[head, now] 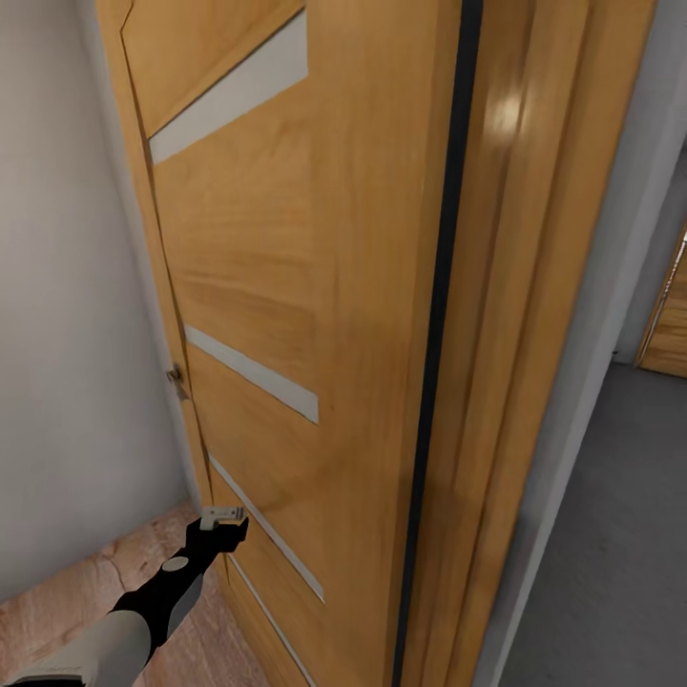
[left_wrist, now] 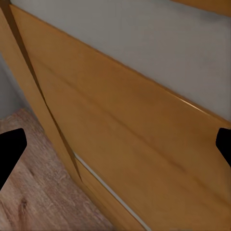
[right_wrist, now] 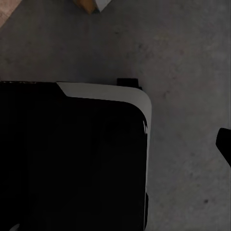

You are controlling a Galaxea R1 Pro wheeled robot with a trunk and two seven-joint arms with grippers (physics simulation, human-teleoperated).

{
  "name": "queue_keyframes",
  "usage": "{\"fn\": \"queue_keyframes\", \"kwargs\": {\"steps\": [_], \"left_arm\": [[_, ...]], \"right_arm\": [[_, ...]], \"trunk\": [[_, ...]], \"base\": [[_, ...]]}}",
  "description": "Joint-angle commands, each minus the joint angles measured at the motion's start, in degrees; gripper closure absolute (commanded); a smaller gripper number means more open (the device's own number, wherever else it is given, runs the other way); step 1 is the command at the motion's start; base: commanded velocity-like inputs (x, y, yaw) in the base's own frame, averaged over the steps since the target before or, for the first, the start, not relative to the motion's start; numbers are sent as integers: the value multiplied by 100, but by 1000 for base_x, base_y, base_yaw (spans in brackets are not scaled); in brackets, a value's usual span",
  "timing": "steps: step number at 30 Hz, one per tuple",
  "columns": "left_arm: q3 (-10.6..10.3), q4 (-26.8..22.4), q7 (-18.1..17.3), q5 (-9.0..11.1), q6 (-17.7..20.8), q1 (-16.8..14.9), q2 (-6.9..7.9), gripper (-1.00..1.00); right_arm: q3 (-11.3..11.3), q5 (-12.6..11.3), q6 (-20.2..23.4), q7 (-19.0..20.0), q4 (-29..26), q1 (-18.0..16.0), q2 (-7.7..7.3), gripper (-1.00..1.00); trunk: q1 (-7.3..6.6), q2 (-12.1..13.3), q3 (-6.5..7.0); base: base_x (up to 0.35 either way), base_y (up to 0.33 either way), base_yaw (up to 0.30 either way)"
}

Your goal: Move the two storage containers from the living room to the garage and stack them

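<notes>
Facing wooden door [head: 315,286]; my left pincer [head: 222,516] hanging empty, spread wide, lower left; concrete floor [head: 611,534] lying lower right; right pincer's opening unreadable.

A large black robot body panel with a pale grey rounded edge [right_wrist: 72,159] is covering the rough, speckled dark-grey concrete floor [right_wrist: 187,62] beneath it.

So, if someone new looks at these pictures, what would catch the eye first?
First, the big wooden door with slanted pale strips, very close in the head view and taking up most of it. Next, the left gripper low in that view, right at the door's lower part, over a wood-plank floor. To the right, past the door frame, lies a dark grey floor.
</notes>
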Motion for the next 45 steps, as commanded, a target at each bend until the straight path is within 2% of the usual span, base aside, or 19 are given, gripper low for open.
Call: {"fn": "queue_keyframes", "kwargs": {"steps": [1, 21, 26, 45], "left_arm": [[-35, -56, -64, 14, -20, -61, -6, -100], [-35, -50, -63, 15, -21, -61, -6, -100], [-35, -48, -67, 8, -291, -61, -6, -100], [-35, -40, -67, 6, -354, -61, -6, -100]], "right_arm": [[0, -1, -20, 19, 6, -4, -2, -100], [1, -1, -20, 19, 6, -4, -2, -100], [0, -1, -20, 19, 6, -4, -2, -100], [0, -1, -20, 19, 6, -4, -2, -100]], "trunk": [[86, -4, -6], [86, -4, -6], [86, -4, -6], [86, -4, -6]], "base": [[73, 0, 0], [7, 0, 0], [-72, 0, 0], [-35, 0, 0]]}}
